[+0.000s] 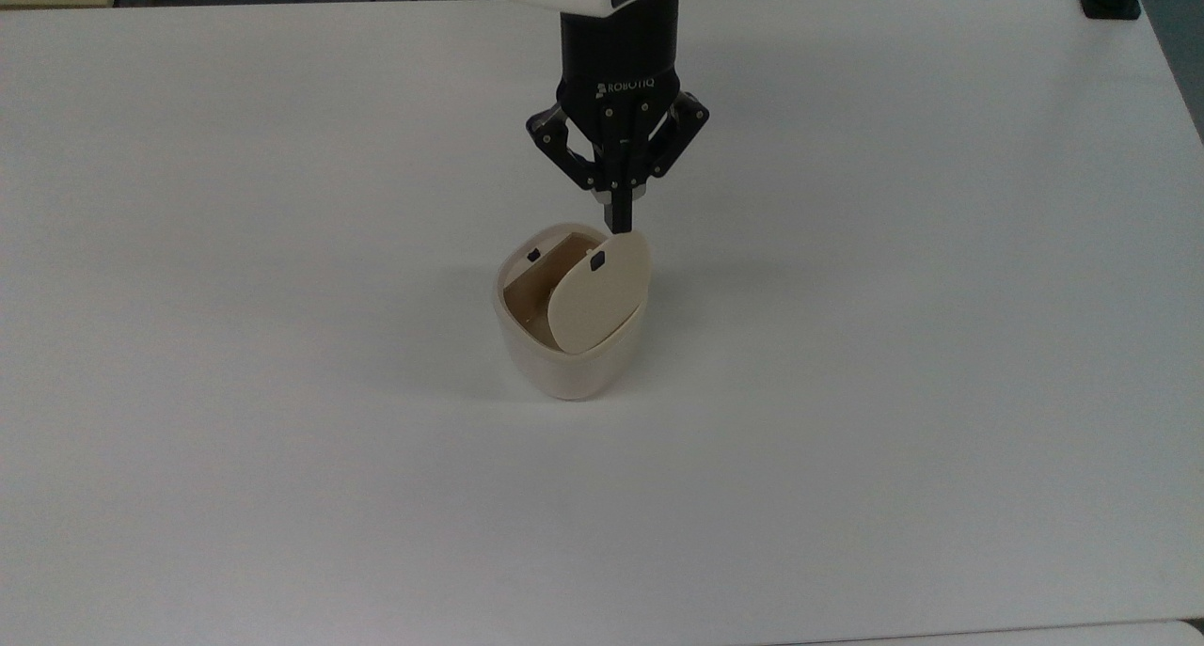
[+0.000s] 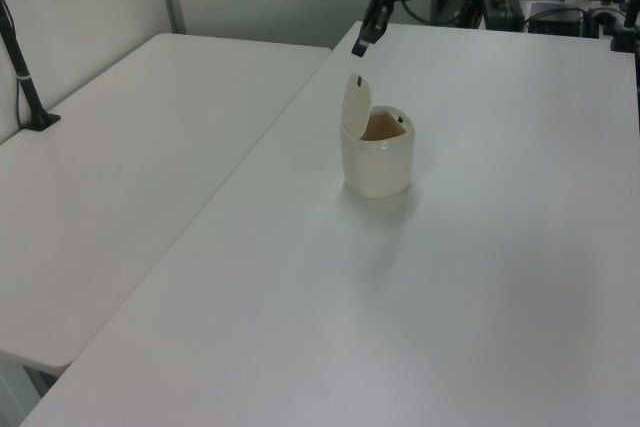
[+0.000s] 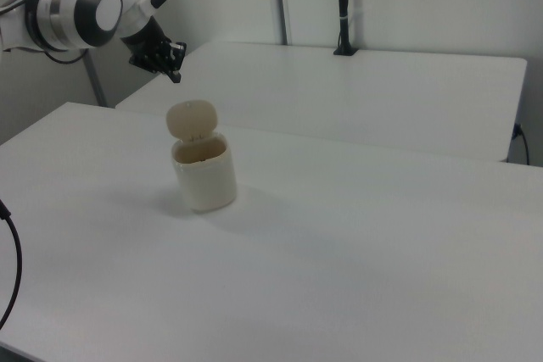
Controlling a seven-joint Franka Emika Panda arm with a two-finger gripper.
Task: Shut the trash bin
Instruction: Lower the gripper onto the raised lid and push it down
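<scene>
Near the middle of the white tabletop [image 1: 282, 458] stands the trash bin [image 1: 568, 359], well apart from every edge. Its lid [image 1: 598, 293] is up, almost upright on the hinge at one side of the rim, and the brownish inside is open to see. A small black square mark [image 1: 596, 263] sits near the free top edge of the lid, and a second small black piece [image 1: 533, 255] sits on the inner rim across from it.

The end effector [image 1: 619, 221] hangs just above and behind the top edge of the lid, toward the far edge of the tabletop in the top view. Its two fingers are pressed together into one narrow tip and they hold nothing. In the left view the tip [image 2: 359, 47] is a little above the lid [image 2: 355, 105] and not touching it, as far as I can judge.

I think the step in hand is the approach for a push. To do it well, the closed tip should come down on the outer face of the lid, near its free edge, and press it over the opening along the arc of the hinge. The push should be gentle and mostly downward at the end, because the bin looks light and could slide or tip over.

On the black body of the end effector the word "ROBOTIQ" [image 1: 628, 86] can be read in white letters. I cannot read any writing on the bin.
</scene>
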